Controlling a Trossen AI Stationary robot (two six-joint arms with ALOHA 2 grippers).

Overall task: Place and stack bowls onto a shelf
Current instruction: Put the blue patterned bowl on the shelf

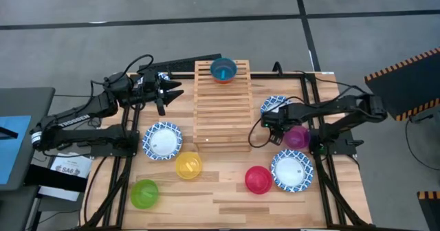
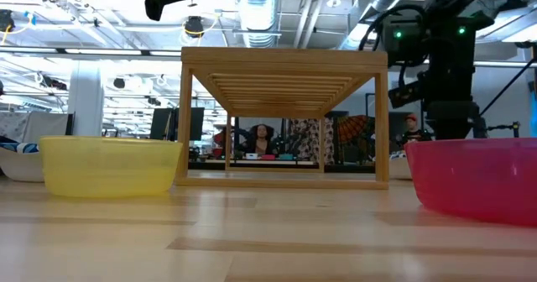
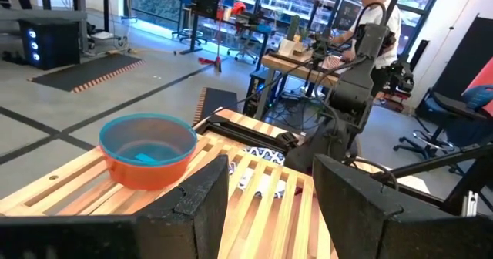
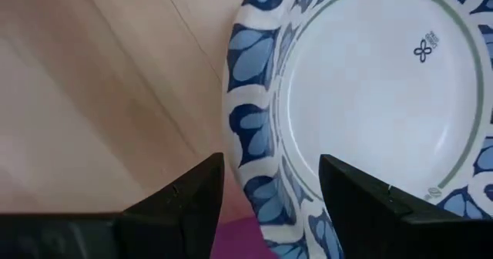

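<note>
Right gripper [image 4: 269, 193] held over rim of blue-patterned white shallow bowl [image 4: 370, 97] beside slatted light-wood shelf [image 1: 221, 107], fingers apart, likely for rim grasp. Teal-in-orange plastic bowl stack [image 3: 148, 149] already shelved; left gripper [image 3: 269, 193] parked nearby, spread, empty.

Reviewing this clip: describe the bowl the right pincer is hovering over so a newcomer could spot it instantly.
Start at the slatted wooden shelf in the table's middle. Just off its right edge, under the open right pincer, lies a wide white bowl with a blue patterned rim. Unlike the other blue-rimmed bowls, it sits partly beneath the right arm, with the purple bowl close by.
</note>
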